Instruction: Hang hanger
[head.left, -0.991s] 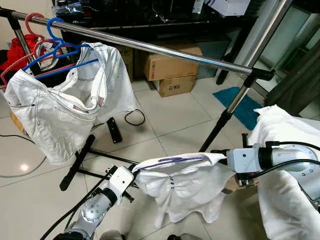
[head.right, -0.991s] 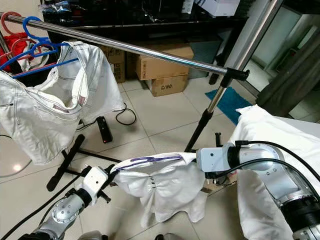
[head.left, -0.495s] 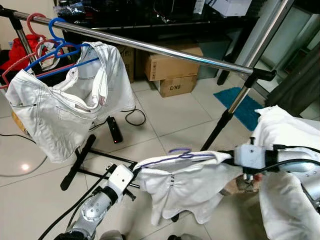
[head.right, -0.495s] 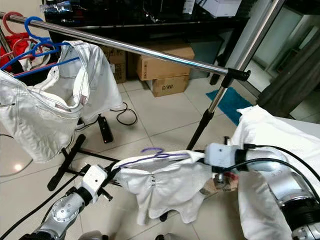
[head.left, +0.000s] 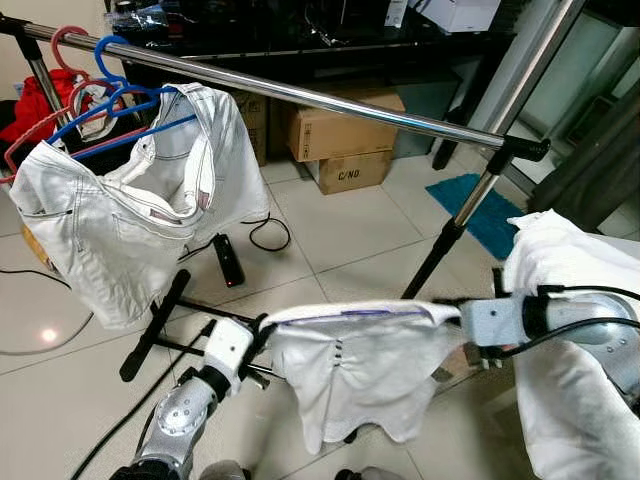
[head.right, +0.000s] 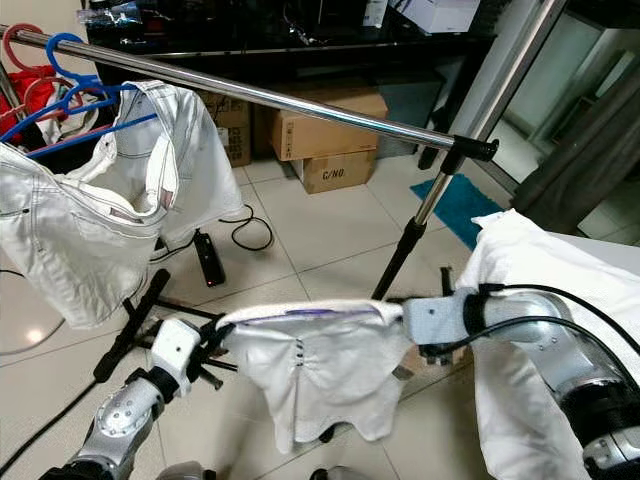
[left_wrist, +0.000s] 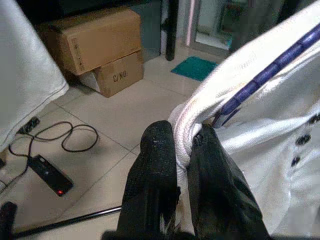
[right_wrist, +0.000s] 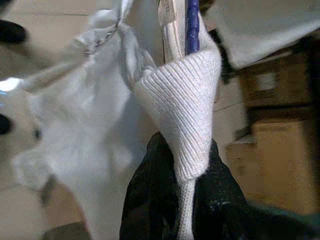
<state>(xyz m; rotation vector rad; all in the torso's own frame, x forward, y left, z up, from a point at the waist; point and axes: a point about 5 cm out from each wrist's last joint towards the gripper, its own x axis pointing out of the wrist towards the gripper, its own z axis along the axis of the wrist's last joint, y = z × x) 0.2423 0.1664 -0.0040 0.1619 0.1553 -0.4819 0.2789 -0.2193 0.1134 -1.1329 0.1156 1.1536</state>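
Purple hanger (head.left: 368, 313) sits inside the white shirt (head.left: 355, 375), low and well under the shiny rail (head.left: 300, 93). Your left claw (left_wrist: 181, 150) pinches one shoulder and your right claw (right_wrist: 181, 172) pinches the other, so the shirt stays stretched flat for lifting.

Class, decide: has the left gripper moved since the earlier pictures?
Yes. The left gripper has shifted toward the robot's left, closer to the black rack foot on the floor.
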